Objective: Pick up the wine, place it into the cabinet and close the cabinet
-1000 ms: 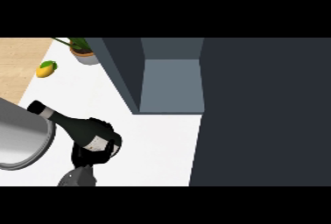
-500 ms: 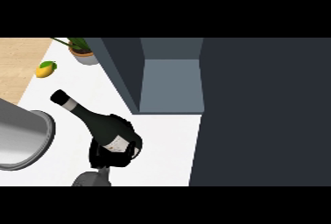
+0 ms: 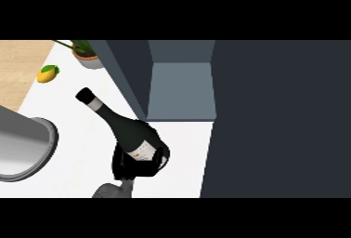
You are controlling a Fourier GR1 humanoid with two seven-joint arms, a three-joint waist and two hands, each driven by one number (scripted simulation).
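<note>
1. Surroundings: one open cabinet [image 3: 182, 88] just right of the bottle; dark cabinet door [image 3: 281, 121] filling the right side; one metal pot [image 3: 24, 148] at left.
2. Also present: one potted plant [image 3: 86, 53], one yellow fruit [image 3: 47, 73] (both far corner).
3. One hand [image 3: 137, 165], which arm unclear, curled round wine [image 3: 126, 128], tilted, neck up-left, above white counter [image 3: 79, 139].

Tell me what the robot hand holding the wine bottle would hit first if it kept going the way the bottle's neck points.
Probably nothing soon: the robot hand aims the bottle up-left over bare counter, toward the lemon. Depth is unclear.
</note>
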